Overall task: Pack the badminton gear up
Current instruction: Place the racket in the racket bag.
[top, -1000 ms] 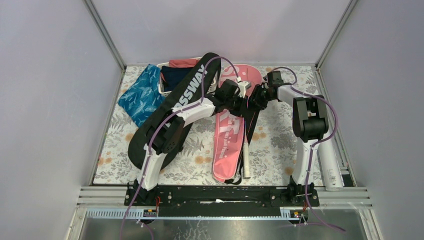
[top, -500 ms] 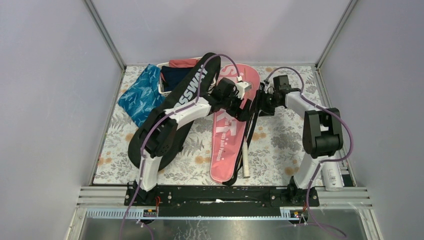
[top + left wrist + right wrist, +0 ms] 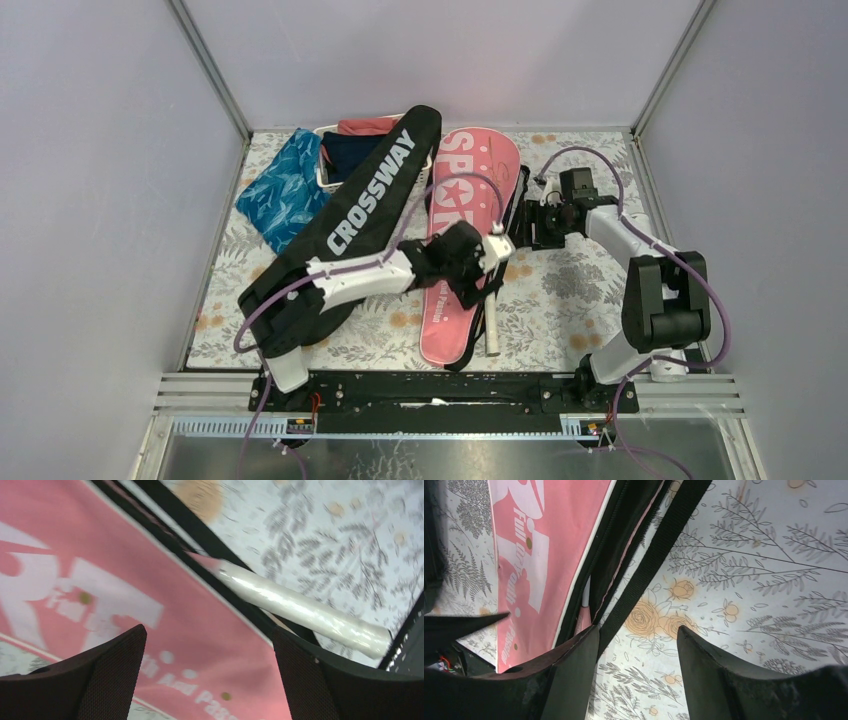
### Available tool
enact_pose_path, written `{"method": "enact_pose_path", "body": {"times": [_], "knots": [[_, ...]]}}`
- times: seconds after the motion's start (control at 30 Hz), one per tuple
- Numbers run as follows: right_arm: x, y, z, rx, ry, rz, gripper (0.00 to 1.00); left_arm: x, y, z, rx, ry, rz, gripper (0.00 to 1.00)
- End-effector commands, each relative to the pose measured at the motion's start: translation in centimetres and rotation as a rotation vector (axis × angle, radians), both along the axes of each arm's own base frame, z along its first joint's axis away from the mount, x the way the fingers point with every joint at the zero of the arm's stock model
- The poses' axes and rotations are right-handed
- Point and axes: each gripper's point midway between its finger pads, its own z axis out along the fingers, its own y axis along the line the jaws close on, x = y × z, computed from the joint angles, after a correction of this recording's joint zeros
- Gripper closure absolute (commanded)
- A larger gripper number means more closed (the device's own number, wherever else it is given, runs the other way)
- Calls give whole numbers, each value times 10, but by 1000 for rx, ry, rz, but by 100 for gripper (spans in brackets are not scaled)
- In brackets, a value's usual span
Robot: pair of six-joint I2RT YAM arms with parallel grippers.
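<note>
Pink bag [image 3: 465, 180] lies on the bench [image 3: 560, 290] directly under the left jaws, which gape wide and hold nothing. The right jaws hang parted beside the bag's black strap [image 3: 659, 555], gripping nothing. A white racket handle [image 3: 300, 607] pokes from the bag's open right side. The white basket [image 3: 324, 178] holds navy and red clothes.
</note>
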Motion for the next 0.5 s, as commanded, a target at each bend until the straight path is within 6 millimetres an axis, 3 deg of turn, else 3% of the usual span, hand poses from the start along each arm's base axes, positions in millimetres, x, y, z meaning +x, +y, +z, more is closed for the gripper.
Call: {"method": "enact_pose_path", "body": {"times": [0.0, 0.47], "knots": [[-6, -14, 10, -45, -55, 10, 35, -16, 6, -7, 98, -120, -30, 1], [-11, -30, 4, -54, -50, -36, 36, -44, -17, -24, 224, -235, -27, 2]]}}
